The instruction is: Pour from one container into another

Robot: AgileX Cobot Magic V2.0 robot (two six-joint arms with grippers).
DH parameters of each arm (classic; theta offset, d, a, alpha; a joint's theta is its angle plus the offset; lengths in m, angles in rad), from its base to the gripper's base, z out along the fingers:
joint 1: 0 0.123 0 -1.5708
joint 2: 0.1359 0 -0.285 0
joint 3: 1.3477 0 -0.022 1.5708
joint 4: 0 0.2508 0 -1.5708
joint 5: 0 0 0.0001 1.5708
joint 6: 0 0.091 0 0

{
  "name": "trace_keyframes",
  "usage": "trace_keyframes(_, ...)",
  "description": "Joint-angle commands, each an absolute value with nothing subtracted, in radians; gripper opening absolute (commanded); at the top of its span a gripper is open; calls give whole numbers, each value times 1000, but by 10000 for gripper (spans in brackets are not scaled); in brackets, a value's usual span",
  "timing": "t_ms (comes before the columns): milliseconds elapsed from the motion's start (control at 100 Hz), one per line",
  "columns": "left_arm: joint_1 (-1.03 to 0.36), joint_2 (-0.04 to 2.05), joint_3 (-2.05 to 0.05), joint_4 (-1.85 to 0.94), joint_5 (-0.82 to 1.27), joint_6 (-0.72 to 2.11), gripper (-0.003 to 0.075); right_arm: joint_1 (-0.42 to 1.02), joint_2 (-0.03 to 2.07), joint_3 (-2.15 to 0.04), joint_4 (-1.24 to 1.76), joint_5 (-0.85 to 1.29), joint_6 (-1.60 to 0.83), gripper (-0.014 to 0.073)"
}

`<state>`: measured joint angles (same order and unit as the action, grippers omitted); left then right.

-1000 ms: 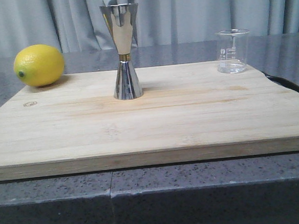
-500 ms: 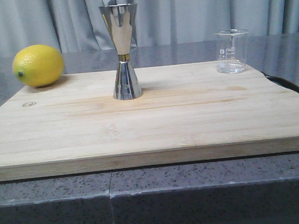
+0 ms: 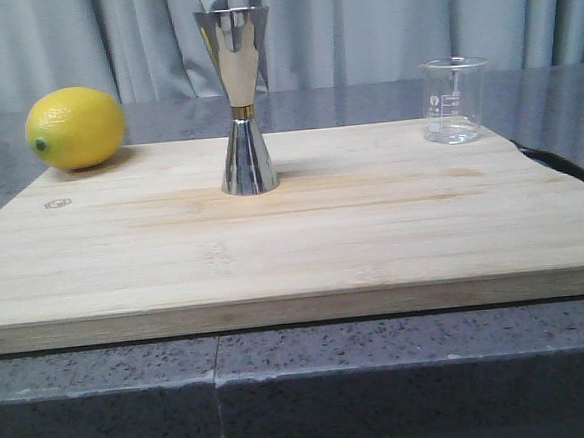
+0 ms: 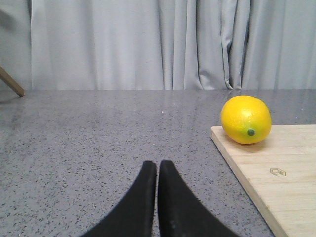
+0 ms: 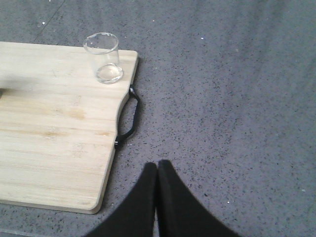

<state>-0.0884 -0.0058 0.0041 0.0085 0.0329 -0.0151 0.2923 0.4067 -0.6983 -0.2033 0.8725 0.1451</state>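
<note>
The clear glass beaker stands upright at the far right corner of the wooden cutting board; the right wrist view also catches the beaker. The steel hourglass jigger stands upright on the board left of centre. Neither gripper shows in the front view. My left gripper is shut and holds nothing, hovering over the grey counter to the left of the board. My right gripper is shut and holds nothing, over the counter off the board's right side, well short of the beaker.
A yellow lemon rests on the board's far left corner, and the lemon shows in the left wrist view too. A black handle sticks out of the board's right edge. Grey curtains hang behind the speckled counter.
</note>
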Motion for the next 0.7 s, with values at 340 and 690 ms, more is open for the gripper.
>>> trace_keyframes(340, -83, -31, 7, 0, -50, -20, -19, 288, 413, -726, -226, 805, 141, -65)
trace_keyframes(690, -83, -31, 7, 0, -50, -20, -19, 169, 314, -522, -247, 485, 139, -65)
